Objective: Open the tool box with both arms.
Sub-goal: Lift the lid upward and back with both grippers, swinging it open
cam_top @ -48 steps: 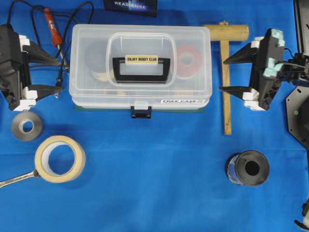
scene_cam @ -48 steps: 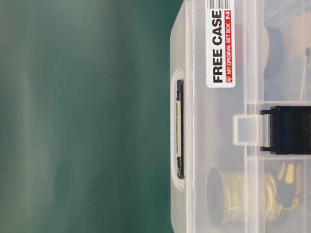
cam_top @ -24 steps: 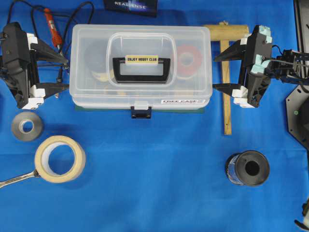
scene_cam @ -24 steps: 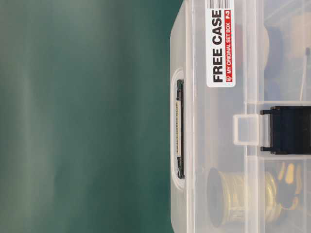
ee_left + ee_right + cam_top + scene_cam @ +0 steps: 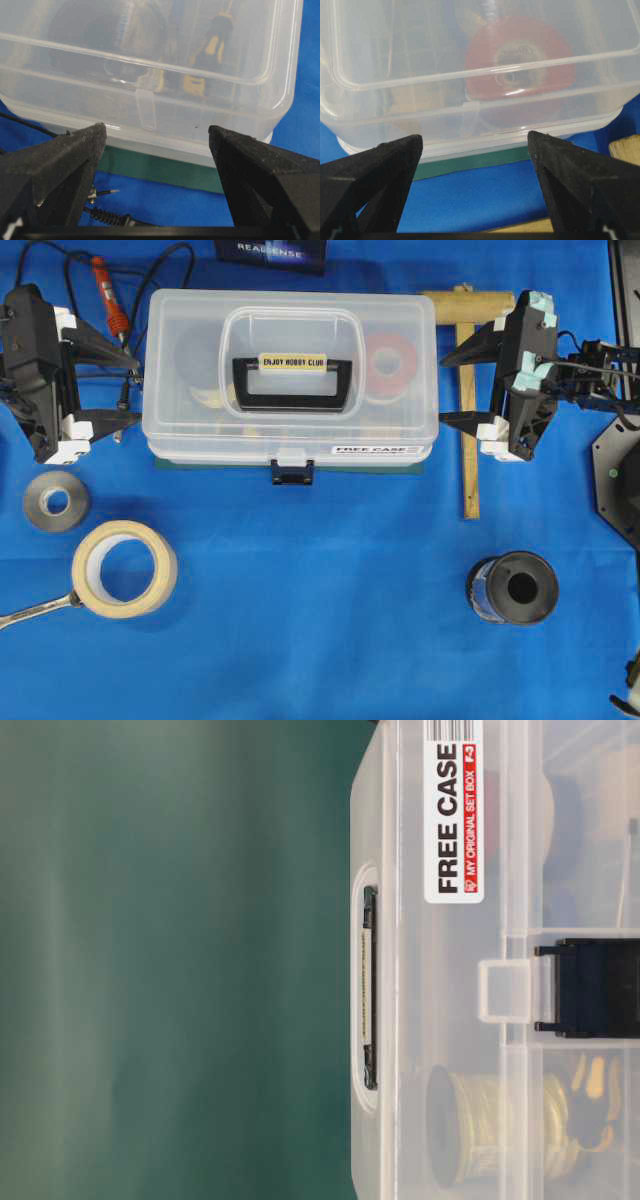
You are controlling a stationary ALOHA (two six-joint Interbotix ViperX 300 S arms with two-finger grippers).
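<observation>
The tool box (image 5: 290, 375) is sitting closed toward the worktop's far edge, its latch (image 5: 291, 473) unfastened; the left end effector (image 5: 128, 388) and right end effector (image 5: 452, 388) are flanking its short ends, fingers spread apart, gripping nothing; a wooden mallet (image 5: 467, 390) is lying under the right one.

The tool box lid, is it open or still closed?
Closed. The tool box lid lies flat on its base, and the dark latch hangs open at the front edge.
</observation>
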